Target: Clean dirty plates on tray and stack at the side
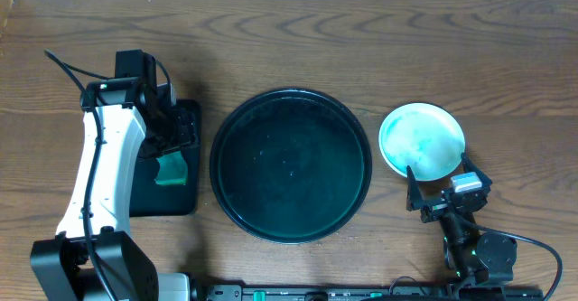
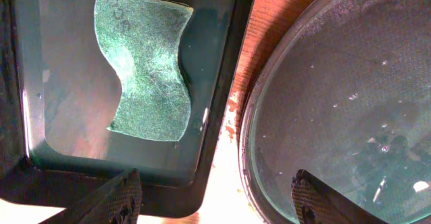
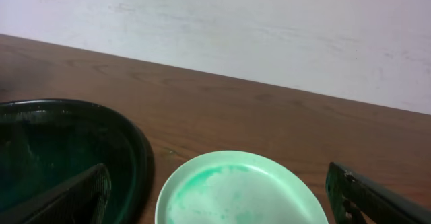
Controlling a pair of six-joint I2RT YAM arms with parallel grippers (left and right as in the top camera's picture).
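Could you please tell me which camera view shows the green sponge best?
The left wrist view: the green sponge lies whole and close in the black rectangular tray, its wavy outline and texture clear. Overhead it is only a small patch by the left arm. The right wrist view misses it.

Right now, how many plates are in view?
1. A pale-mint plate with green smears sits on the table, right of the round tray, which holds none. More could be stacked beneath it; I cannot tell.
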